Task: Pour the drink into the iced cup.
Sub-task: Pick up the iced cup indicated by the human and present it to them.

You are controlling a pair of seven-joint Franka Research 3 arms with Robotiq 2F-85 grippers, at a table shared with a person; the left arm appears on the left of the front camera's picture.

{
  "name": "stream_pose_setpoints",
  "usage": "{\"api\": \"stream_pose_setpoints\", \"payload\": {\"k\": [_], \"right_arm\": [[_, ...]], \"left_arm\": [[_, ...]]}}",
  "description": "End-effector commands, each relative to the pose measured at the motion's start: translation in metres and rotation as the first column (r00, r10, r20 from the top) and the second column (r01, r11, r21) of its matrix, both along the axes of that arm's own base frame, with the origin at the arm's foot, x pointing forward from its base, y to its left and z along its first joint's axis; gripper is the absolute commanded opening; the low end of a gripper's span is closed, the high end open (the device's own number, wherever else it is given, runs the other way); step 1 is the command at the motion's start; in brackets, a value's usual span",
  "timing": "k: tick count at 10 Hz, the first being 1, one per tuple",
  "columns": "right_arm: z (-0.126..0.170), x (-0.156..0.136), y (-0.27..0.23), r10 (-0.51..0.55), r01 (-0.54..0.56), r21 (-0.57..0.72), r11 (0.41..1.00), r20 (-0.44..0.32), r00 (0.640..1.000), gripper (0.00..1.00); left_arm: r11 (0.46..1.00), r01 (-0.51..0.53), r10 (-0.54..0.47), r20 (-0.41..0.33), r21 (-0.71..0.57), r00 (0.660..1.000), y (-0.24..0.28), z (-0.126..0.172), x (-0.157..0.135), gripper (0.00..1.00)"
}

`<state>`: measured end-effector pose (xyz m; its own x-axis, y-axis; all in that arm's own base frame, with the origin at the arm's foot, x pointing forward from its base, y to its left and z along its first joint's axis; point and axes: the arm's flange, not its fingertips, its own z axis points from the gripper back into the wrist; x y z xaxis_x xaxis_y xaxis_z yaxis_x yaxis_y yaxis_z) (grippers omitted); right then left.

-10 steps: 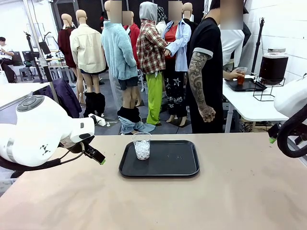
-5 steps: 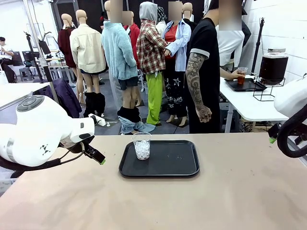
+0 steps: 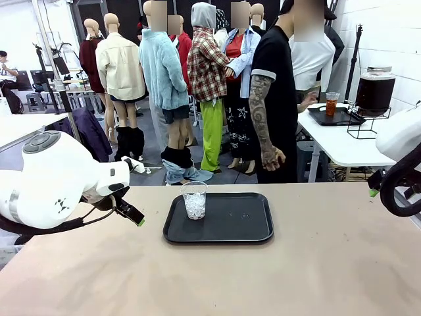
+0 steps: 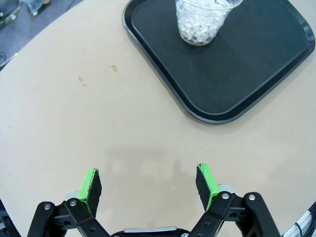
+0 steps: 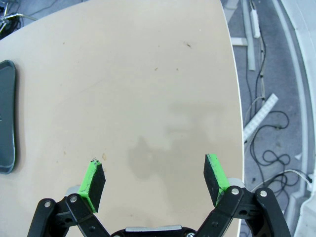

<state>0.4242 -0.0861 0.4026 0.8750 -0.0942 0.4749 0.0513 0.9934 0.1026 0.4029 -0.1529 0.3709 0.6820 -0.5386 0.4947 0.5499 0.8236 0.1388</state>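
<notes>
The iced cup [image 3: 194,201], clear plastic and full of white ice, stands at the left end of a black tray [image 3: 230,227] in the middle of the table. In the left wrist view the iced cup [image 4: 202,19] is far ahead on the tray [image 4: 237,74]. The drink [image 3: 331,106], amber-red in a clear cup, stands on a dark tray on the white side table at the back right. My left gripper [image 3: 135,217] hangs open left of the tray, and its wrist view shows the left gripper [image 4: 150,185] empty over bare table. My right gripper [image 5: 154,182] is open and empty near the table's right edge.
A person in a black T-shirt [image 3: 276,99] stands at the far side between my table and the side table. A glass dispenser [image 3: 375,89] of dark liquid sits on a wire stand there. The tray's edge [image 5: 6,118] shows at the left of the right wrist view.
The person's hand has let go of the cup of drink on the side table, and the person has shifted a little to the left. Neither arm has moved.
</notes>
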Motion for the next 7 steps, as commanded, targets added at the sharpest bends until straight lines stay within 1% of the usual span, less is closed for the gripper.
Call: {"api": "stream_pose_setpoints", "payload": {"k": [1,7], "right_arm": [[-0.0003,0.0009,-0.0013,-0.002,0.002,-0.01,1.0,0.003,1.0,1.0],[-0.0003,0.0009,-0.0013,-0.002,0.002,-0.01,1.0,0.003,1.0,1.0]], "left_arm": [[1.0,-0.003,0.003,0.0,-0.003,1.0,0.002,0.0004,0.0,1.0],[1.0,-0.003,0.003,0.0,-0.003,1.0,0.002,0.0004,0.0,1.0]]}}
